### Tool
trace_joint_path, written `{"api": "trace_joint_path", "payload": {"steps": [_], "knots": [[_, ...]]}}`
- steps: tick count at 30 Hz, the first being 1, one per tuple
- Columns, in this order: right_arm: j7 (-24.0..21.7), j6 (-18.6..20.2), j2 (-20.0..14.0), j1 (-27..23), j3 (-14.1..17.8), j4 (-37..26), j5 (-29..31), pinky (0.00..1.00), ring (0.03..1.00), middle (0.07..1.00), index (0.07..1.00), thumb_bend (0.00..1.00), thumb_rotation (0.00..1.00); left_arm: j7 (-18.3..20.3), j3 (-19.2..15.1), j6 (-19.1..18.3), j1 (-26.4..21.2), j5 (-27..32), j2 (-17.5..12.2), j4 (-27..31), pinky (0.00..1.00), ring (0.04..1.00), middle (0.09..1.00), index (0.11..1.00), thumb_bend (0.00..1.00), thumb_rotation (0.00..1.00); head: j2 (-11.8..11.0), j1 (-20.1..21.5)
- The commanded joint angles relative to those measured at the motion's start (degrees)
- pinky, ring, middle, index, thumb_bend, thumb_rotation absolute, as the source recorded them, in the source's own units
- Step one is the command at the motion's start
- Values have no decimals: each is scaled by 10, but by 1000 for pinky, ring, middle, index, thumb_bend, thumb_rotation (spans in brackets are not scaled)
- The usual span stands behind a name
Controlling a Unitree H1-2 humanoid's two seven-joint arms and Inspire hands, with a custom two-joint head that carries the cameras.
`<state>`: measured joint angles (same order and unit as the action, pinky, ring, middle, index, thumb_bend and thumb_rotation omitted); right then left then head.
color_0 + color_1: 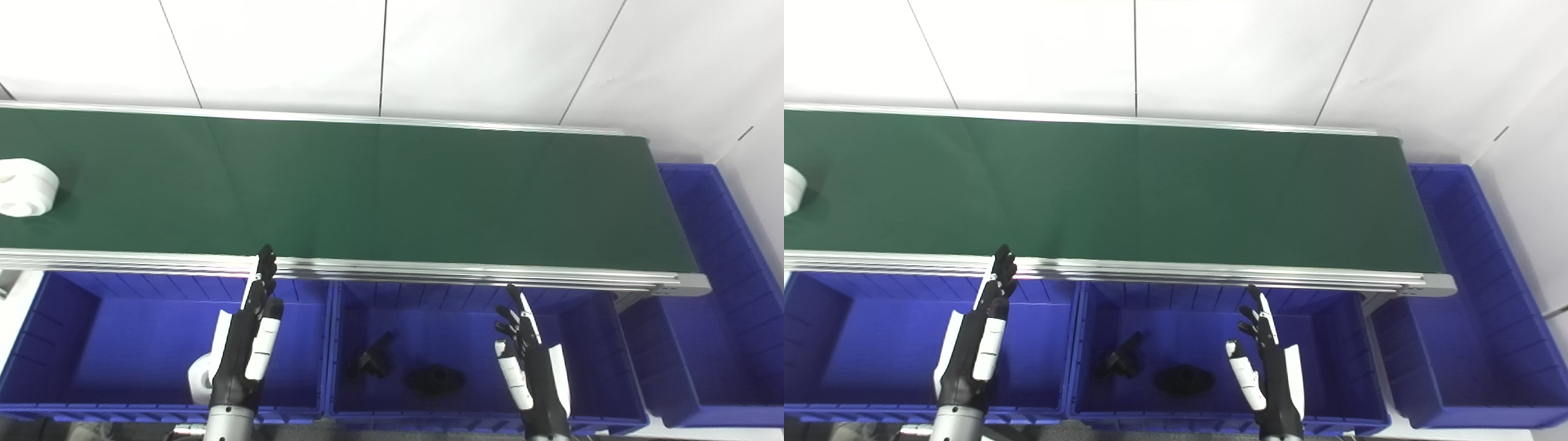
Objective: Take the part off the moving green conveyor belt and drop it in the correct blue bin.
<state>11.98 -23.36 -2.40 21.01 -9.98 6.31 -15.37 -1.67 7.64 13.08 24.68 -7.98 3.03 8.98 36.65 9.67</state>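
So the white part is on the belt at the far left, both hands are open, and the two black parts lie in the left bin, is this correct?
Not quite: the two black parts lie in the middle bin, as the left eye view shows. The white part is on the belt at the far left, and the left hand and right hand are open.

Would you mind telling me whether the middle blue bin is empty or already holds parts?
Not empty: the middle bin holds two black parts lying apart on its floor.
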Motion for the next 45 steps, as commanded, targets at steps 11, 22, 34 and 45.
{"api": "trace_joint_path", "payload": {"steps": [11,22,34,45], "knots": [[9,-35,-5,-2,-8,-13,12,816,892,984,964,772,981,-4,3,8,-2,-4,6,14,1000,1000,1000,1000,597,1000,-1,-3],[11,-35,-12,-3,-12,-12,14,814,892,984,968,767,986,2,6,2,-4,4,4,12,1000,1000,1000,1000,635,1000,-4,-9],[24,-35,-22,-7,-22,-6,17,810,893,984,967,754,981,4,7,0,-6,5,3,6,1000,1000,1000,1000,654,1000,-9,-13],[32,-35,-29,-10,-31,8,25,822,899,988,971,761,981,2,8,7,-7,0,4,-8,1000,1000,1000,1000,634,1000,-43,-32]]}}
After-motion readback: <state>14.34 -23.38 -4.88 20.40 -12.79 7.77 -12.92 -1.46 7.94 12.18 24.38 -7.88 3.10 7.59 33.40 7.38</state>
